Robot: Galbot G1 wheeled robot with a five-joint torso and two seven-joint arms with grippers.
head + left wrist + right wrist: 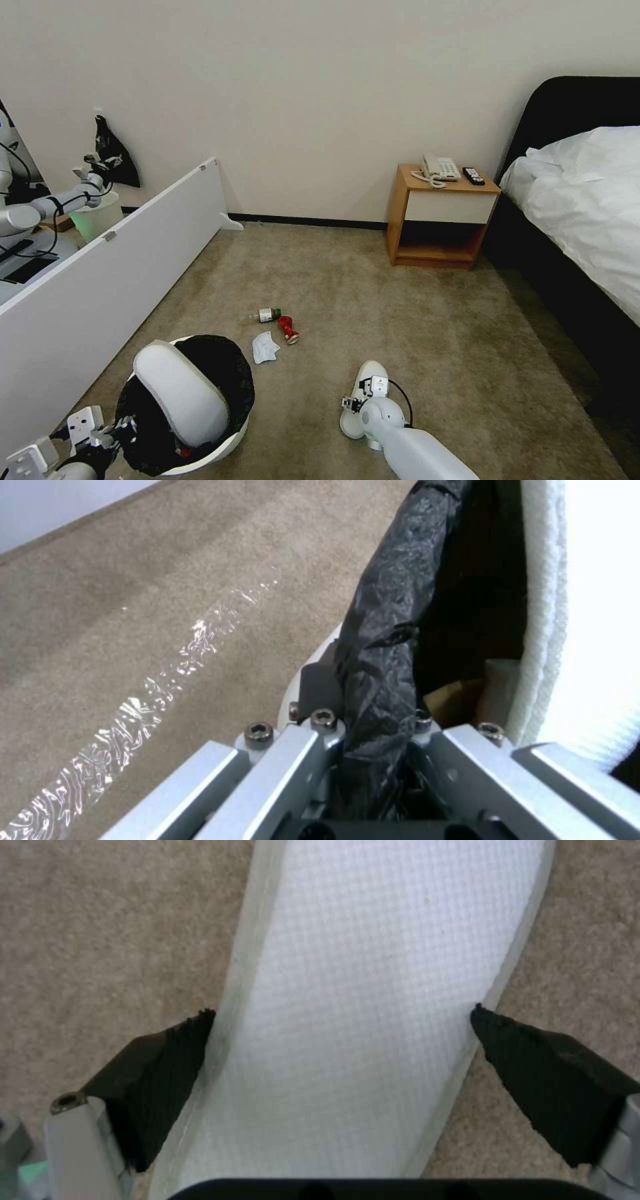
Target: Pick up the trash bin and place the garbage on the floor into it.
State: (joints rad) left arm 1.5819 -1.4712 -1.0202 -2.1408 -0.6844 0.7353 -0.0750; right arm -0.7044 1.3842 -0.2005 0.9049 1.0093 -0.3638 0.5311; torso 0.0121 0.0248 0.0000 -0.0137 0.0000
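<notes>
Right gripper [340,1015] straddles flat white fabric slipper [360,990] on beige carpet [100,940], pads [167,1050] open at both long edges (crosswise to its length); left gripper [373,760] clamps black-lined white round bin [220,447] rim.

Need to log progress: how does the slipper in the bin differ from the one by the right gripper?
The slipper in the bin stands tilted in the black-lined trash bin, whose rim the left gripper clamps. The slipper on the carpet lies flat, the right gripper open astride it, pads at its edges. Both are white and flat.
</notes>
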